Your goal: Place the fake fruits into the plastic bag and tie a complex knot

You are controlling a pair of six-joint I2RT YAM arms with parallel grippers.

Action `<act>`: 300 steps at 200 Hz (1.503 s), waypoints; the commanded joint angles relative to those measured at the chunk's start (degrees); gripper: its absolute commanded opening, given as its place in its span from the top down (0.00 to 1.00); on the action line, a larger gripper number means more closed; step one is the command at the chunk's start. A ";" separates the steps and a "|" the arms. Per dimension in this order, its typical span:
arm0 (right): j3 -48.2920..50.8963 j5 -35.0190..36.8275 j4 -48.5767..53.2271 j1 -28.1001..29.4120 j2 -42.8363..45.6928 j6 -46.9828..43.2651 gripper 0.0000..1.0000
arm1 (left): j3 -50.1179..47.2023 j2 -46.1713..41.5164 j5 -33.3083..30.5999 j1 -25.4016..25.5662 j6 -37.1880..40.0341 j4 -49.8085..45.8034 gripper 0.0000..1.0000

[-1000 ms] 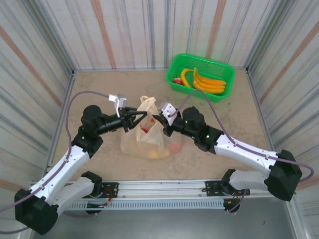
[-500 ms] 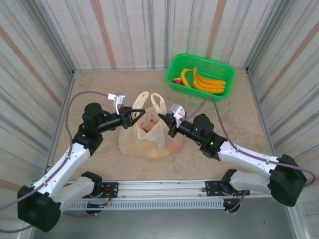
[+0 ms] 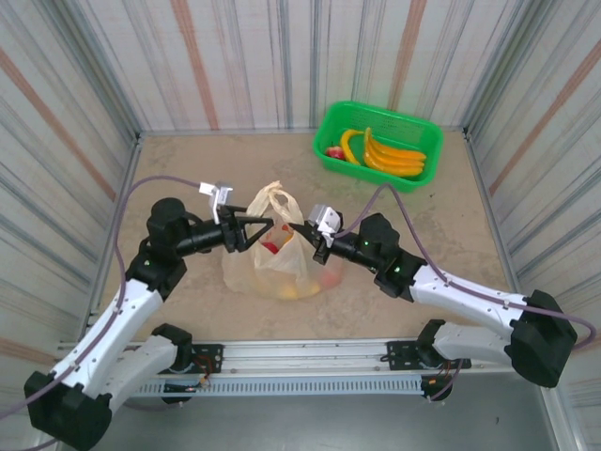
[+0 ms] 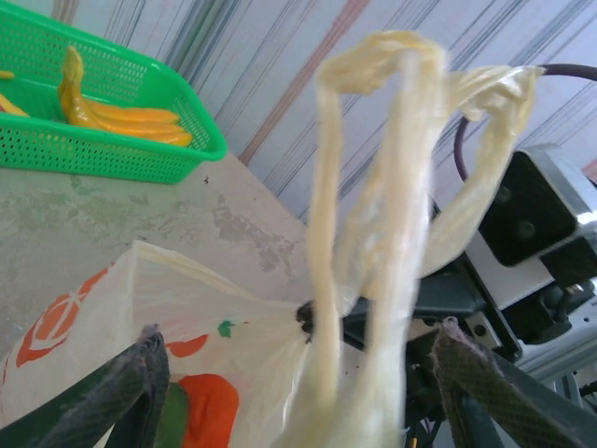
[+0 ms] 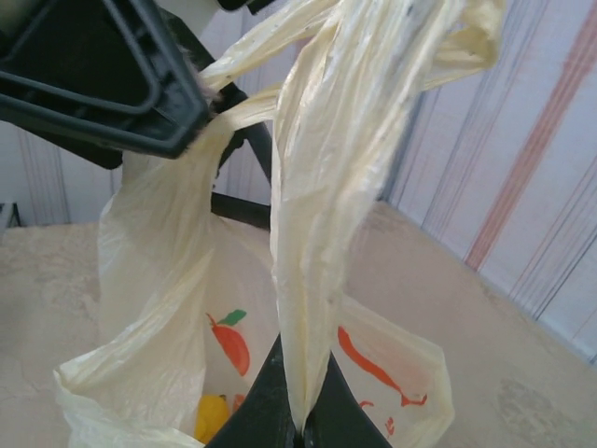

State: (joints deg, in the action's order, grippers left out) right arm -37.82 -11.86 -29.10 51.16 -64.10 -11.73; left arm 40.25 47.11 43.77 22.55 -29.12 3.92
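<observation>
Mid-table, the bag [image 3: 254,272] stands part-loaded with fruits [image 3: 271,247], while bananas [image 3: 394,158] wait in the basket [image 3: 385,113]. Thin, limp and slippery, the bag should weigh little but sag. The bunched handles [image 3: 272,195] look the surest hold. The right gripper [image 5: 298,418] pinches one handle strip; the left gripper [image 4: 298,336] stands wide around the handles. Any knot is hard to make out, and most bagged fruit is veiled.
</observation>
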 commanded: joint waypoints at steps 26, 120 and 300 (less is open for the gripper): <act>-5.69 -6.09 6.56 0.92 -2.91 -5.64 1.00 | -0.88 -1.01 2.15 -0.31 2.17 -3.40 0.20; -12.91 -7.00 13.76 4.33 -11.59 -13.67 1.00 | -2.19 -0.83 0.06 -0.22 -0.62 -3.40 0.08; -12.90 2.93 18.43 6.77 -9.01 -16.42 0.71 | -2.45 -0.24 6.09 0.12 8.21 6.97 0.95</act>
State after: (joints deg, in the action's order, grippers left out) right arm -52.14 -8.75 -12.93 57.80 -76.16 -27.77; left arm 38.22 47.57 47.53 22.55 -23.90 5.87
